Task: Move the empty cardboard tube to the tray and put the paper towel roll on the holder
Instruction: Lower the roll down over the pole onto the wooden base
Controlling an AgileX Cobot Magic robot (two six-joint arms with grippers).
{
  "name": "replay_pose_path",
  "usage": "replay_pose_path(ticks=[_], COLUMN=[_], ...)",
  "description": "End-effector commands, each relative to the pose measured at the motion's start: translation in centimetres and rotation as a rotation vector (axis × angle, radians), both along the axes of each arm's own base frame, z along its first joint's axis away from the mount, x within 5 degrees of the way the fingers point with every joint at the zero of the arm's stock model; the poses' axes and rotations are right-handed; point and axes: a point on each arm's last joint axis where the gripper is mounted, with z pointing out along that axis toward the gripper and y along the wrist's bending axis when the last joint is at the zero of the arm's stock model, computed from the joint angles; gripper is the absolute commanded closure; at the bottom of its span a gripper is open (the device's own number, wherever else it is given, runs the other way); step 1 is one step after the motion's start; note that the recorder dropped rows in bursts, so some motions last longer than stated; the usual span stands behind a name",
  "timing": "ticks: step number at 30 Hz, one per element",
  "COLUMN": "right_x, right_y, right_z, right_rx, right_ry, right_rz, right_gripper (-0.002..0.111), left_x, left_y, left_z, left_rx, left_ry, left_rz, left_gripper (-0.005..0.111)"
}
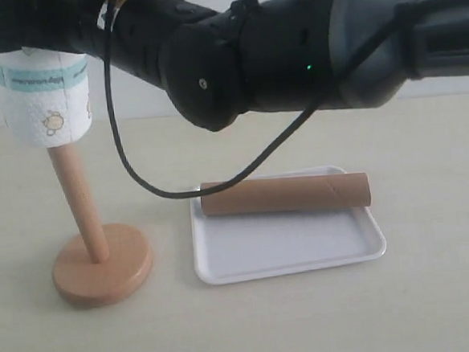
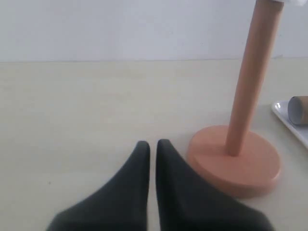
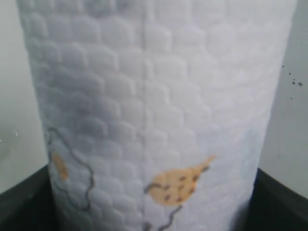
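- Right tool (image 3: 153,207): closed on the paper towel roll (image 1: 45,96). In the right wrist view its black fingers (image 3: 24,204) press on opposite sides of the roll, which fills that view.
- Paper towel roll: held upright at the upper left of the exterior view. The holder's pole (image 1: 77,199) enters its hollow underside. The roll covers only the upper end of the pole and sits well above the disc base (image 1: 103,270).
- Holder (image 1: 95,258): stands on the desk (image 1: 436,291), to the left of the tray (image 1: 288,249) and apart from it. The pole leans slightly in the exterior view.
- Empty cardboard tube (image 1: 284,195): lies on its side on the tray, along the far rim. Its right end reaches a little past the tray's rear corner. No tool touches it.
- Left tool (image 2: 153,144): jaws closed to a thin slit, holding nothing. It sits well above the desk, back from the holder's disc base without touching it.
- Black cable (image 1: 137,167): loops down from the right arm between the holder and the tray.
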Motion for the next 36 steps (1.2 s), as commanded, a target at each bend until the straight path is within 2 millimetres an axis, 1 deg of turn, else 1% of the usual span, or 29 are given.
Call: replay_pose_path(ticks=[1,9,15,21,28,30,36], right_x=[0.3,1.1,1.2,0.7,0.6,0.6,1.0], right_y=[0.6,1.7,2.5,3.1,3.2,3.4,4.0], right_z=[-0.9,-4.3,-6.1,-7.0,-7.6,-8.3,-11.9], right_rx=[0.003,-0.028,-0.063,-0.129,-0.19,-0.207,-0.275], right_ry=[-0.03,-0.002,-0.014,-0.042,-0.03,-0.017,0.02], right_rz=[0.003,0.01,0.03,0.059,0.071,0.073,0.084], right_gripper=[0.108,0.108,0.108,0.108,0.108,0.108,0.108], left_x=[0.0,0.0,0.0,0.0,0.0,0.0,0.0], left_y=[0.0,0.0,0.0,0.0,0.0,0.0,0.0], left_z=[-0.1,-0.1,-0.1,-0.1,-0.1,-0.1,-0.1], left_rx=[0.006,0.006,0.006,0.006,0.006,0.006,0.006], left_ry=[-0.001,-0.001,-0.001,-0.001,-0.001,-0.001,-0.001], left_rz=[0.001,0.001,0.001,0.001,0.001,0.001,0.001], left_gripper=[0.103,0.103,0.103,0.103,0.103,0.103,0.103])
